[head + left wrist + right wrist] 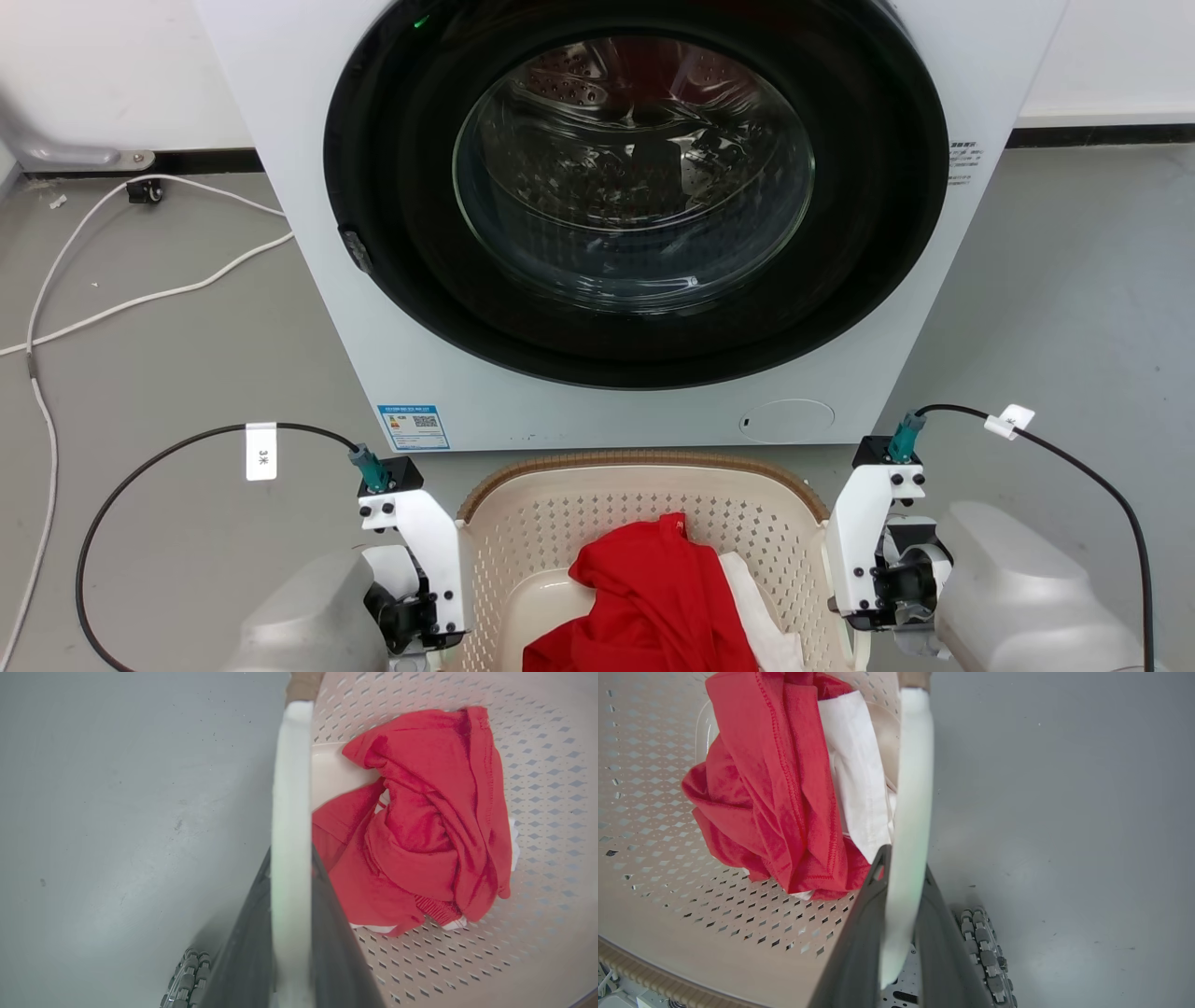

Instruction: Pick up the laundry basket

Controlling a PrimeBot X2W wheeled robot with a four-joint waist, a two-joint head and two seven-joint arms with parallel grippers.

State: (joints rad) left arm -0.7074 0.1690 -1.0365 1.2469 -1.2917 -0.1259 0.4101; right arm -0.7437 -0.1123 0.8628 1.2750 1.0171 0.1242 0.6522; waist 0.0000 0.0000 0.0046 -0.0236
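**Laundry basket, seen from the head and both wrists.** The basket is cream-beige plastic and rounded-rectangular. Its walls are pierced with rows of small diamond holes, and a brown woven-look rim runs along the top. A white strap-like handle sits on each side.

It lies in the near centre of the head view, between the two arms. Its far rim is just in front of the washing machine. Whether its base rests on the grey floor cannot be told.

A crumpled red garment lies inside, heaped over a white garment that shows at its right side.

**Grip.**
- **Left:** The left gripper straddles the left handle. One dark finger is inside the basket and the other is outside. Both press against the white band and pinch it between them.
- **Right:** The right gripper holds the right handle the same way. Its fingers close on the band from either side.
- **Both:** Each handle runs from between the fingertips away towards the far side.

**Surroundings.**
- The washing machine stands directly beyond the basket. Its round door is dark-ringed, closed and glazed.
- A white cable trails across the floor at the far left.
- A segmented grey wheel shows on the floor just outside the basket, beside the left fingers. Another wheel shows beside the right fingers.
- The red garment lies near the inner finger of each gripper. Whether it touches them cannot be told.
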